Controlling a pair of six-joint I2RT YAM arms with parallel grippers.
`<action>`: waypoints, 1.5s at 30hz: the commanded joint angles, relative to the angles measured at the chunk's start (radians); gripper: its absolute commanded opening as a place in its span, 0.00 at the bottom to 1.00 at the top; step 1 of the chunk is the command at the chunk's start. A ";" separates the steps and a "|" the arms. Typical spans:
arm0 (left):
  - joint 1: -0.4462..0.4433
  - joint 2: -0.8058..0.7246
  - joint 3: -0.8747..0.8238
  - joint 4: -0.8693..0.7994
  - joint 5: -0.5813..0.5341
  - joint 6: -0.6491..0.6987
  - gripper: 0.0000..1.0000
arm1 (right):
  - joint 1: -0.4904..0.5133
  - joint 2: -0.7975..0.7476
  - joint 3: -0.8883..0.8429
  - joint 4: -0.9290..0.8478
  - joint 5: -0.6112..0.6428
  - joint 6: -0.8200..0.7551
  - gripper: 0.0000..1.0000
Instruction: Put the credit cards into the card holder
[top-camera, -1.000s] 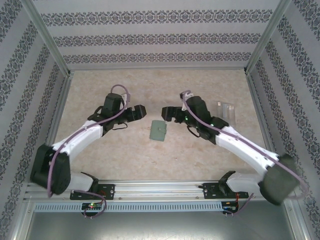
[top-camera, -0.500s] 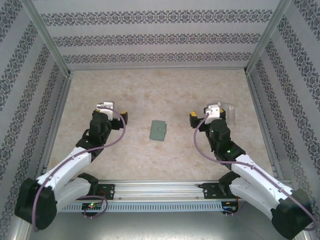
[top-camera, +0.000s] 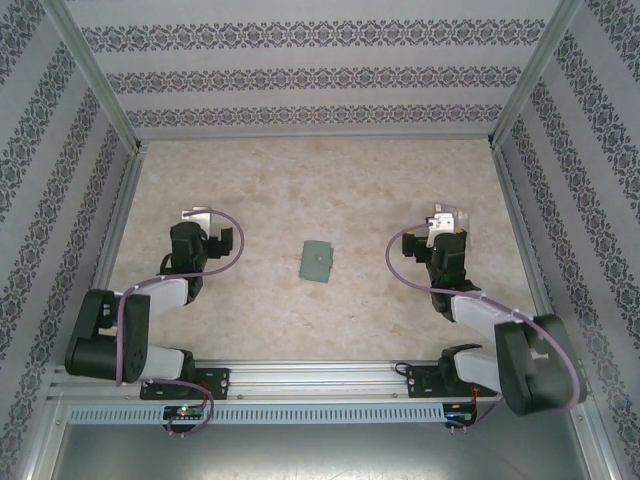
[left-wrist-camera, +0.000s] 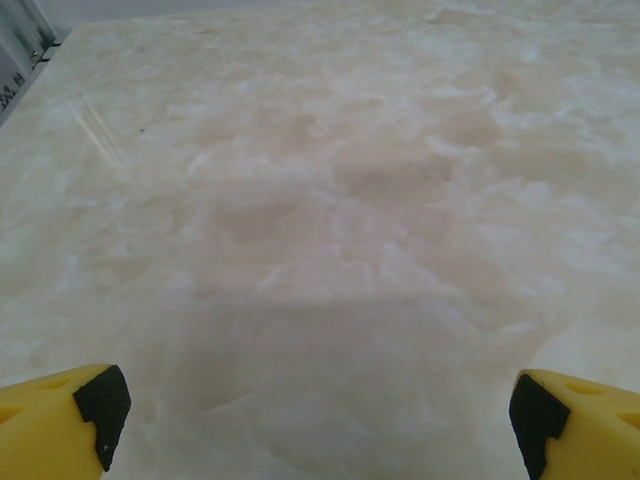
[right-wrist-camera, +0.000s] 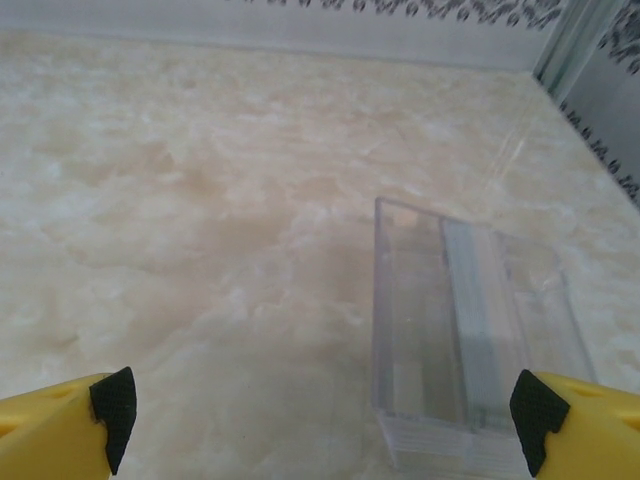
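The card holder (top-camera: 318, 261), a small sage-green case, lies shut and flat in the middle of the table. My left gripper (top-camera: 205, 228) hovers well to its left, open, with bare tabletop between its yellow fingertips (left-wrist-camera: 60, 420). My right gripper (top-camera: 445, 225) is well to the right of the holder, also open (right-wrist-camera: 320, 415). Just ahead of its right finger stands a clear plastic box with raised walls. Neither gripper touches anything.
Patterned walls with metal corner posts (top-camera: 515, 95) enclose the table on three sides. The right wall (right-wrist-camera: 600, 90) runs close beside the clear box. The arm bases sit on the rail (top-camera: 320, 380) at the near edge. Open tabletop lies around the holder.
Both arms have drawn back from the card holder and swung outward, left arm to the left, right arm to the right beside the clear box. Both grippers stayed open.
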 joint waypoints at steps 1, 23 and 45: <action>0.047 0.074 -0.012 0.195 0.088 -0.026 0.99 | -0.009 0.058 0.043 0.113 -0.060 -0.038 0.98; 0.046 0.167 -0.004 0.253 0.070 -0.026 1.00 | -0.108 0.276 0.089 0.283 -0.120 0.006 0.98; 0.045 0.168 -0.005 0.253 0.069 -0.026 1.00 | -0.140 0.279 0.104 0.258 -0.180 0.024 0.98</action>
